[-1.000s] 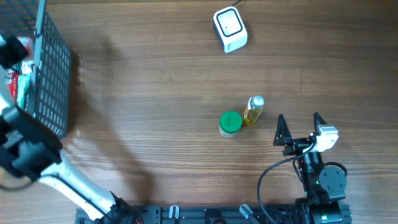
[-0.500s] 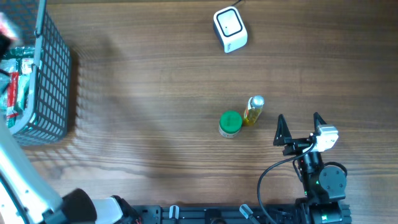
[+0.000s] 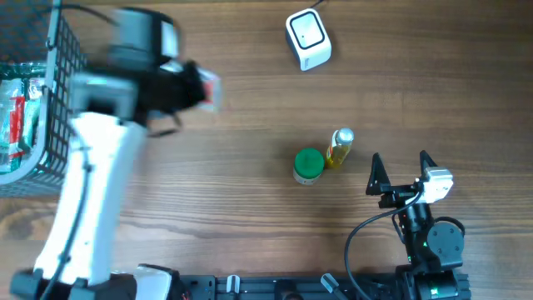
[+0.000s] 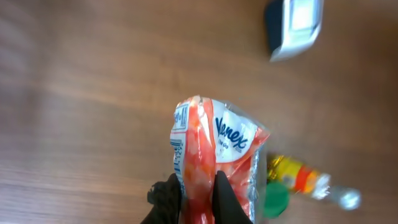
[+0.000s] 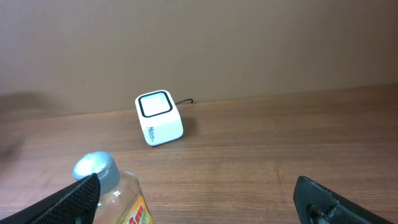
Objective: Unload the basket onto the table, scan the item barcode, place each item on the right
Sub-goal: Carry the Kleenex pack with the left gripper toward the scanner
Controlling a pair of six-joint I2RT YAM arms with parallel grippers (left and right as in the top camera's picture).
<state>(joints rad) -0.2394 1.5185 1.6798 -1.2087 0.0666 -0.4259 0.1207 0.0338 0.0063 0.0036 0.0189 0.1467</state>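
Overhead: the left claw (image 3: 198,87), back from the dark wire basket (image 3: 75,108), now hangs blurred over the wooden desk (image 3: 250,225) with a red-and-white plastic tissue pack (image 3: 211,89), well apart from the white box scanner (image 3: 308,39). The right claw (image 3: 402,171) sits spread wide and empty near a yellow bottle (image 3: 340,148).

Left wrist: the claw is pinched tight on the pack's lower end, with a white printed label (image 4: 180,118) along the pack's edge and the scanner ahead.

Right wrist: the scanner's window faces up, unobstructed. The pickup is done and presentation likely comes next.

A mock shop checkout: a white barcode scanner (image 3: 308,39) far on the wooden worktop (image 3: 250,208), a wire shopping basket (image 3: 71,50) of packaged goods (image 3: 17,108) far left.
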